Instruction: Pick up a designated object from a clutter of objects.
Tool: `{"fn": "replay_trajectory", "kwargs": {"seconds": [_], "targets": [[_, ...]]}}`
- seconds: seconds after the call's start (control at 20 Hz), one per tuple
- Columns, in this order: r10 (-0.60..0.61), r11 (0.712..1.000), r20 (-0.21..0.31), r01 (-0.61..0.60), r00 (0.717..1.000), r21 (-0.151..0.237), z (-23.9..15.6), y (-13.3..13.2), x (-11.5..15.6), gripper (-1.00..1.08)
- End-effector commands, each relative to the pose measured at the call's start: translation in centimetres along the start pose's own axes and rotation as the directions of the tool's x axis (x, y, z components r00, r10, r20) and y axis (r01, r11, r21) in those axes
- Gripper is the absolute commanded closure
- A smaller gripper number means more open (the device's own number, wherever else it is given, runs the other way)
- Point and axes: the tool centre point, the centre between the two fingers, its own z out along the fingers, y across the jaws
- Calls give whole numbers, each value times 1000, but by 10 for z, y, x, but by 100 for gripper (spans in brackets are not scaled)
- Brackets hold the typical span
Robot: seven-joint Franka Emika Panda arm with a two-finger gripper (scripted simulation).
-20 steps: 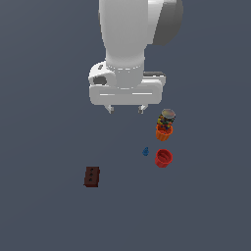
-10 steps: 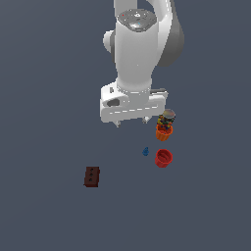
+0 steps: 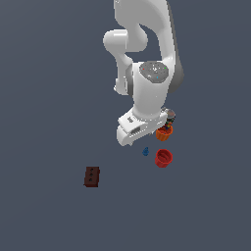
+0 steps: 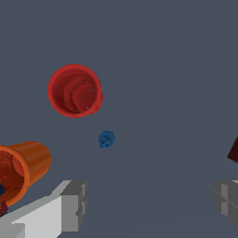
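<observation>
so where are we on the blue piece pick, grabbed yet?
Not grabbed. Done: the arm is over the cluster. In hand: the pincer is open and empty, fingers spread, with the tiny blue piece lying on the floor ahead of them, off to one side of the red cup and orange cup. Left: descend, straddle it, close, lift.

The tiny bright blue piece (image 4: 106, 139) is lying on open grey floor, with bare ground showing all round it in the wrist view. The round red cup (image 4: 74, 91) is standing near it — the closest obstacle — and the orange cup (image 4: 21, 169) is crowding in a little farther off. In the exterior view the multicoloured grey-lidded can (image 3: 170, 116) is sitting just behind the orange cup. The dark red-brown three-holed brick (image 3: 91, 176) is lying well apart, leaving the exterior view's left side free.

The gripper's (image 4: 148, 204) grey fingers (image 4: 74, 204) are standing wide apart — nothing between them.
</observation>
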Motion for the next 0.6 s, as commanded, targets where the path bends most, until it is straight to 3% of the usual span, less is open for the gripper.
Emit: {"fn": "replay_trajectory", "kwargs": {"seconds": [0.0,0.55], "targets": [[-84,996,-1,84,996,0,21,-10,3,-92],[-286,958,-7,286,958,7,73,-40,8,-92]]}}
